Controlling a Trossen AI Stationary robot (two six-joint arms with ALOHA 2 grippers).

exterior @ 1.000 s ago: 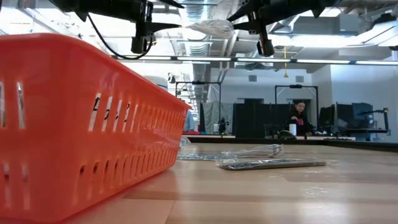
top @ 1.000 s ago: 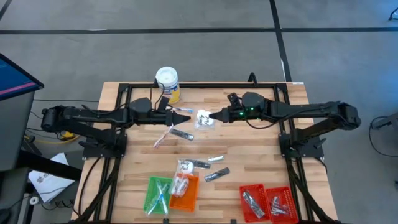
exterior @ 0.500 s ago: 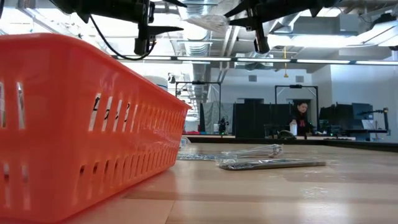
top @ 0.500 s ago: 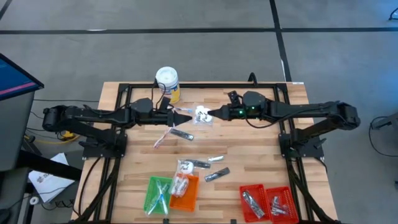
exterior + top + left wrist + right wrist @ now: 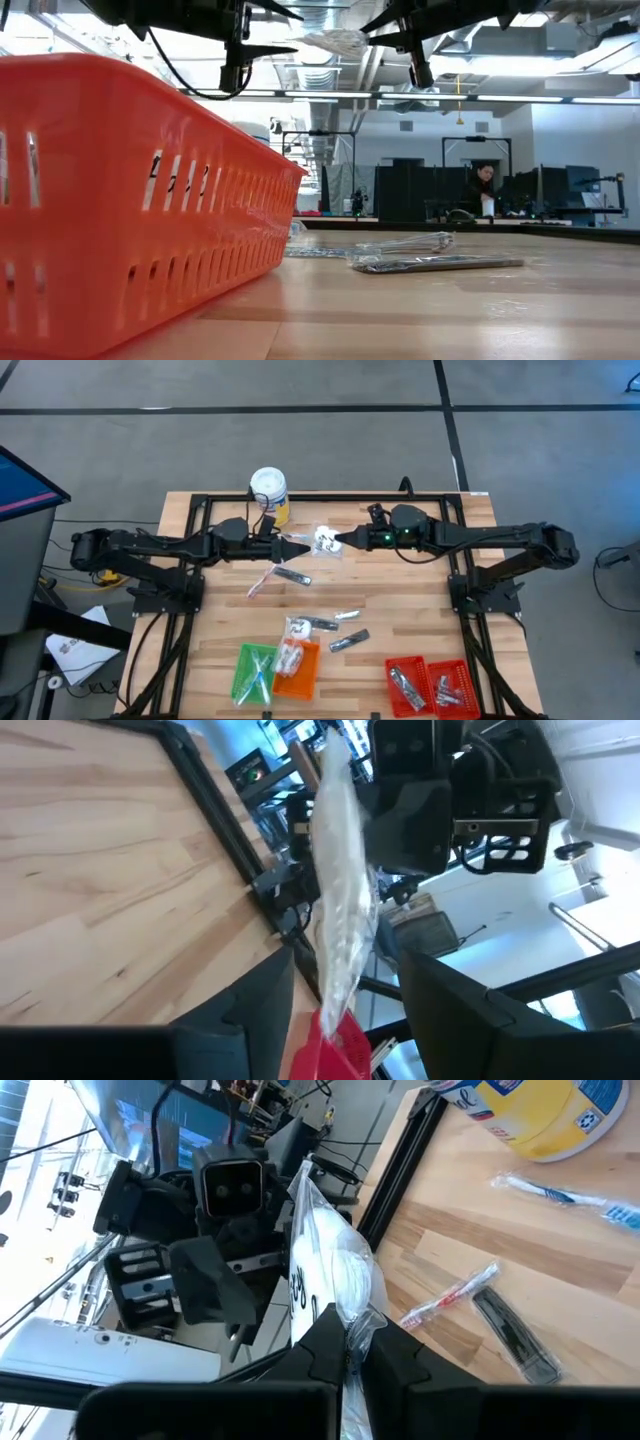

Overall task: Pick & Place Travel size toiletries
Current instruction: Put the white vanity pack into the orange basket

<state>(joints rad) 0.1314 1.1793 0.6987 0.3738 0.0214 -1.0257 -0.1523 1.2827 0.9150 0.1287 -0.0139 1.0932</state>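
A small white crinkly packet with dark print [image 5: 325, 542] hangs in the air above the table's far middle, and my right gripper [image 5: 341, 542] is shut on it. My left gripper [image 5: 306, 547] faces it from the left, open. In the left wrist view the packet [image 5: 338, 890] reaches down between the two spread fingers [image 5: 255, 1005], apparently without touching them. In the low view the packet [image 5: 342, 40] shows high up between both grippers. More toiletries lie on the wood: a dark tube [image 5: 293, 575], a pink stick [image 5: 262, 581] and silvery pieces [image 5: 347, 641]. My right gripper pinches the packet's crinkled end [image 5: 352, 1320] between its two fingers. The fingers come nearly level from the table's right. The packet sticks out past the fingertips toward my left gripper, lifted clear of the table.
A white-lidded tub with a yellow label [image 5: 268, 492] stands at the far edge. Green [image 5: 253, 672], orange [image 5: 296, 668] and red [image 5: 428, 686] trays sit along the near edge. The orange tray [image 5: 130, 190] fills the low view's left. A person is in the room behind.
The packet in my right gripper has shifted slightly toward the table's far edge. Both arms have otherwise stayed where they were.
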